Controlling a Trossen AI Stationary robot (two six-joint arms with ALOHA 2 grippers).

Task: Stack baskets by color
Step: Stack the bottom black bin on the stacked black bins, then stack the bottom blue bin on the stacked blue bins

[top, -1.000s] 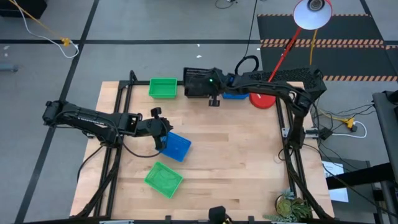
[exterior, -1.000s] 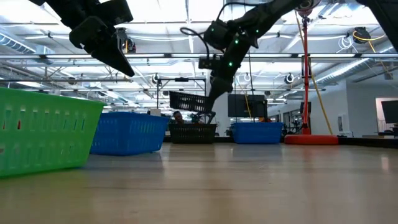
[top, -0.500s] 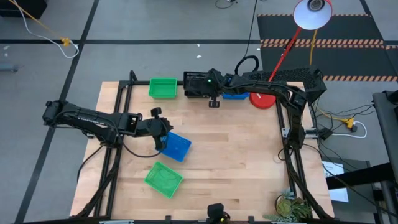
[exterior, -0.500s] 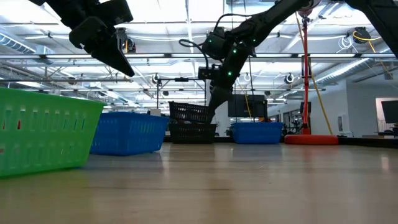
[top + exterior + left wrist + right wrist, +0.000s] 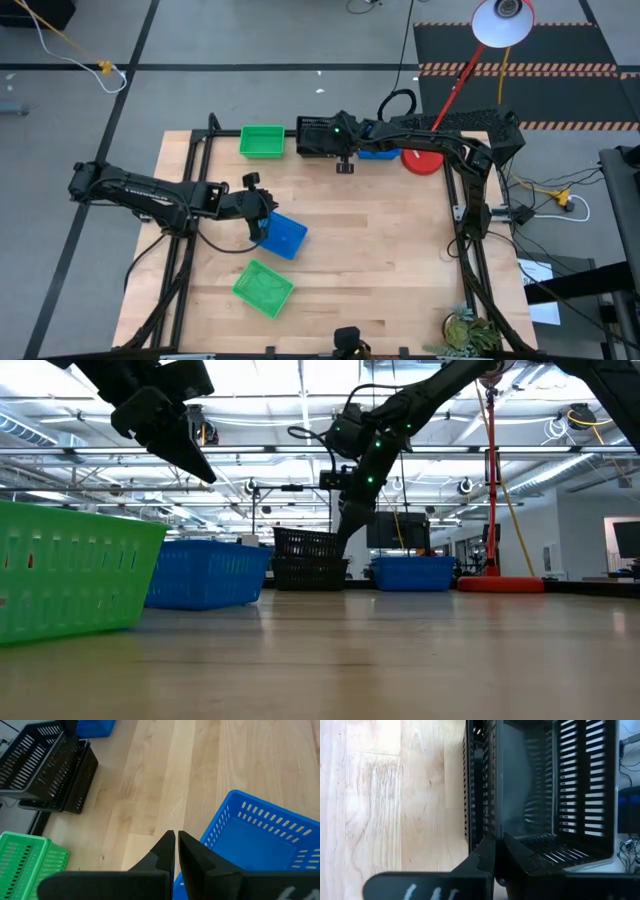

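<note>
- No brand, label or writing can be read on any basket or on the arms.
- Right gripper [image 5: 333,133] is at the table's far edge, its fingers [image 5: 487,855] pinched tight on the near wall of the top black basket [image 5: 555,790]; in the low view that basket [image 5: 305,542] sits tilted in the black one below [image 5: 310,572], not fully nested.
- In the left wrist view the black stack [image 5: 47,767] shows at least two baskets, the upper one skewed.
- Left gripper [image 5: 258,222] hovers by the far-left rim of a blue basket [image 5: 283,236] in the table's left middle; its fingers [image 5: 167,852] are almost together with only a thin slit between them, holding nothing and clear of the rim [image 5: 220,827].
- A second blue basket [image 5: 378,152] stands at the far edge, between the black stack and the red lamp base [image 5: 421,161].
- One green basket [image 5: 262,141] is at the far edge, left of the black stack; another green basket [image 5: 264,288] lies near the front left, turned at an angle.
- Table [image 5: 380,250] is light wood.
</note>
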